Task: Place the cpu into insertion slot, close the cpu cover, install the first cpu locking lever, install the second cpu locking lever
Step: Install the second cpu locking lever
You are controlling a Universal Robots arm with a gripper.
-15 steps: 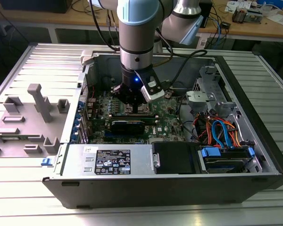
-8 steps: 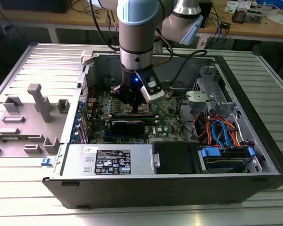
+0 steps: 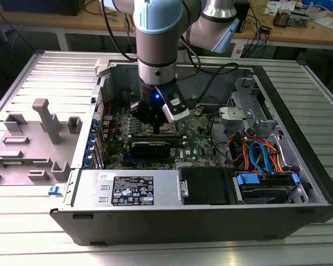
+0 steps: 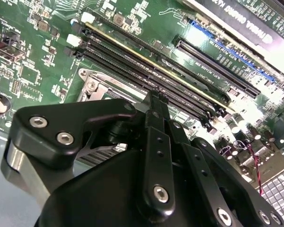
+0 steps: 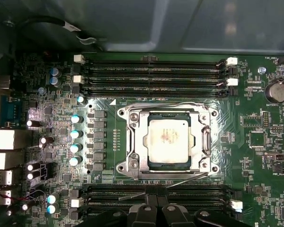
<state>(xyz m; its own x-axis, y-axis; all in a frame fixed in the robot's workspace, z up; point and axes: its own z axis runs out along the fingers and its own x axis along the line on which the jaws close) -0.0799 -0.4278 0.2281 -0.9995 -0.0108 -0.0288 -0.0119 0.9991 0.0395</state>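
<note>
1. First wrist view: the cpu [image 5: 167,140] was seen seated in the insertion slot [image 5: 194,166], near the middle of the motherboard [image 5: 109,85], between two banks of memory slots [image 5: 154,71].
2. The cpu cover [image 5: 134,142] was found lying flat over the socket, its cutout framing the chip's metal top.
3. A thin locking lever [image 5: 187,177] was seen angled along the socket edge nearest the gripper [image 5: 155,208].
4. The gripper fingertips were pressed together, nothing pinched, just beside that socket edge, over the nearer memory bank.
5. Second wrist view: the shut fingertip [image 4: 154,101] was seen low over the board beside the memory slots.
6. Exterior view: the arm was reaching straight down into the open computer case [image 3: 299,166], gripper [image 3: 157,128] at the board's middle.
</note>
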